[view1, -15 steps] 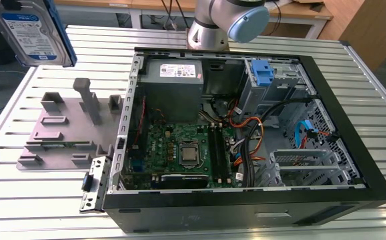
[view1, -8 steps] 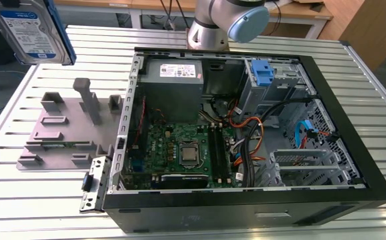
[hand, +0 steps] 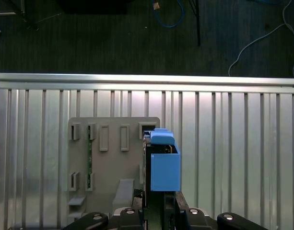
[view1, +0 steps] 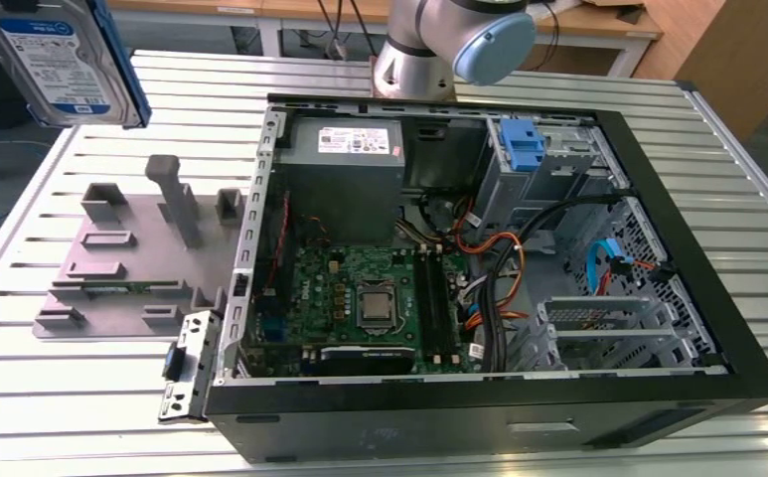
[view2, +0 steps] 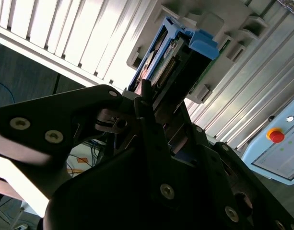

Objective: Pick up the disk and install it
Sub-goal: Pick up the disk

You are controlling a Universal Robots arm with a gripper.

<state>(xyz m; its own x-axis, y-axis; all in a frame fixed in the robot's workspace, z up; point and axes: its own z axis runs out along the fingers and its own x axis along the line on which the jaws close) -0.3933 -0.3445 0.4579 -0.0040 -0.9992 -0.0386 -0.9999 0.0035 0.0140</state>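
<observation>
Metal-cased, so likely stiff, weighty, shock-sensitive: disk (view1: 73,60) clamped tight in gripper (hand: 157,201), high above worktop (view1: 39,397), exterior view's far left; best held across rigid casing.

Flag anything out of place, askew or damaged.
Nothing looks damaged or spilled. The disk is outside the case, held in the claw over the grey holder. Cables lie loose inside the case.
</observation>
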